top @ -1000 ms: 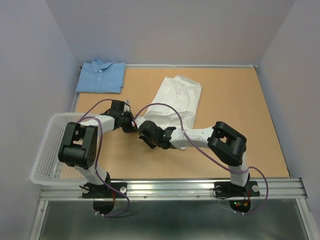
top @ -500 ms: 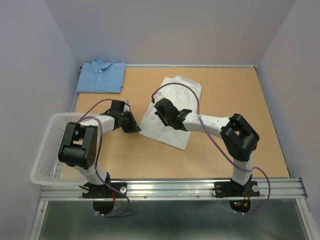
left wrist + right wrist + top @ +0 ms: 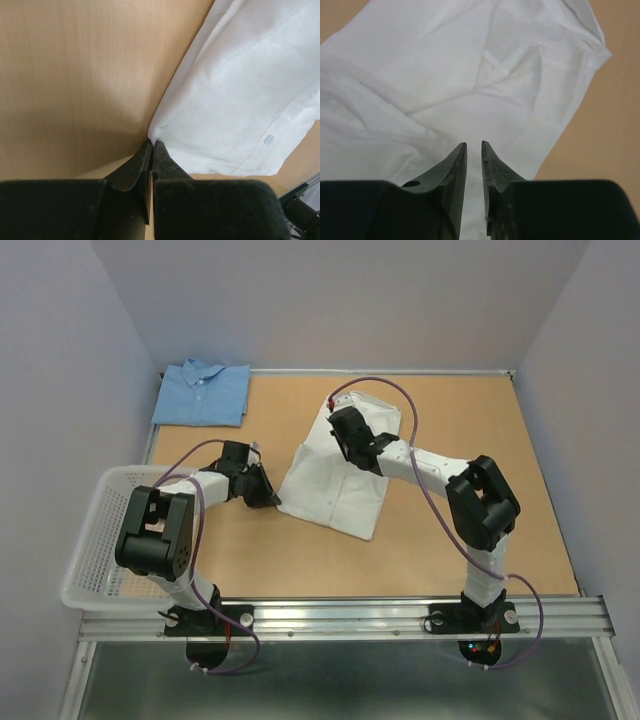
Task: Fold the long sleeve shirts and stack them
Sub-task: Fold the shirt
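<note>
The white long sleeve shirt (image 3: 335, 490) lies partly folded in the middle of the table. My left gripper (image 3: 272, 500) is low at its near-left corner, shut on that corner of cloth (image 3: 156, 131). In the left wrist view the gripper's (image 3: 152, 143) jaws are pressed together on the fabric. My right gripper (image 3: 342, 422) hovers over the shirt's far part, jaws a little apart. The right wrist view shows this gripper (image 3: 473, 145) above wrinkled white cloth (image 3: 445, 75) with nothing between its fingers. The light blue shirt (image 3: 203, 393) lies folded at the far left corner.
A white mesh basket (image 3: 85, 540) hangs off the table's left edge beside the left arm. Bare wooden table (image 3: 480, 430) shows to the right of the white shirt. Grey walls close in the far side and both flanks.
My right gripper swung from beside the left gripper up to the shirt's far end, drawing cloth with it, and its jaws have parted. The left gripper has stayed put.
</note>
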Robot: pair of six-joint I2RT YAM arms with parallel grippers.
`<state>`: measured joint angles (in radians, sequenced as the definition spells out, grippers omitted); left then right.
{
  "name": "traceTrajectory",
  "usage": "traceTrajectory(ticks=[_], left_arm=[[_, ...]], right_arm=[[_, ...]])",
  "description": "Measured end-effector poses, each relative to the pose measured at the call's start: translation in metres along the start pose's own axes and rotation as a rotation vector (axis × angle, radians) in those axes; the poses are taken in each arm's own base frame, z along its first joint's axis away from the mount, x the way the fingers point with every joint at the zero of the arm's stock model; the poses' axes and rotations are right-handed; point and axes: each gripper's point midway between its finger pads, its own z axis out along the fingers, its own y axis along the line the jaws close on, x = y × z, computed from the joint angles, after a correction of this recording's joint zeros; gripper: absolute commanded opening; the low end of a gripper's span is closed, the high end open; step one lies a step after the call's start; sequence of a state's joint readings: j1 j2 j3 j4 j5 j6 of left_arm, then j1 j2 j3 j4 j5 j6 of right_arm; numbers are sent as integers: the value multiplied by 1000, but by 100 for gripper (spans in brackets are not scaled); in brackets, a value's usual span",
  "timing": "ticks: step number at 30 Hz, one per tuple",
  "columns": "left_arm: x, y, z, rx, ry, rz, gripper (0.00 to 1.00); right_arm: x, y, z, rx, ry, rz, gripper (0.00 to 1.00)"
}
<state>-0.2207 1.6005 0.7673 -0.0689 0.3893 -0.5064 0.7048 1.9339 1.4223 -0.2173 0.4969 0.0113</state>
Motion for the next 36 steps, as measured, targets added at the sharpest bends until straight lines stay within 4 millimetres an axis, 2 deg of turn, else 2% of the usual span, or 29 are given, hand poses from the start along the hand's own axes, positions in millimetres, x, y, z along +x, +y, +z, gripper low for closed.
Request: traceTrajectory(ticks=[1,2,3,4,5,7,9,11,14,15,16,19,22,25,28,30,31,33,36], left_arm=[[1,1,-1,-4,3,0,14],[2,1,-2,-9,8,-1,20],[4,2,-4,-14,12,-1,35],[6,4,-5,-23,19,-2,44],[8,4,-9,-28,25,0,59],[9,3,-16,-36,19,7,69],[6,-1,-30,-43,2,22,75],[-5,-12,-45,-33,-38,43,75],[-31,-38,-68,16,-120,95,71],[-43,-52,-77,52,-157,125,69],[-56,-67,-86,86,-199,152,68],[-68,-92,-91,154,-230,208,65],[-65,-112,-71,201,-190,258,64],[-50,-122,-35,222,-94,297,63],[-28,-121,14,204,17,329,60],[-11,-112,35,185,83,332,59],[-3,-107,43,174,110,328,58],[0,-107,47,196,123,325,58],[1,-107,50,221,109,327,57]], right_arm=[[2,-5,1,15,8,11,31],[4,-9,2,23,16,22,34],[6,-12,1,29,25,36,42],[7,-13,0,29,29,42,46],[9,-14,-4,24,34,57,51],[12,-17,-13,4,43,92,56],[10,-20,-29,-33,43,141,58],[0,-29,-44,-77,23,223,59],[-20,-37,-61,-164,-13,343,58],[-26,-41,-67,-202,-27,392,58],[-28,-41,-72,-240,-30,434,58],[-18,-30,-74,-358,-1,529,58],[2,1,-69,-514,77,607,57],[14,30,-62,-636,120,678,57],[43,55,-54,-734,171,765,57],[65,65,-47,-763,210,822,57],[76,66,-42,-765,232,854,57],[86,64,-35,-771,239,909,57],[89,35,-24,-769,181,1010,57]])
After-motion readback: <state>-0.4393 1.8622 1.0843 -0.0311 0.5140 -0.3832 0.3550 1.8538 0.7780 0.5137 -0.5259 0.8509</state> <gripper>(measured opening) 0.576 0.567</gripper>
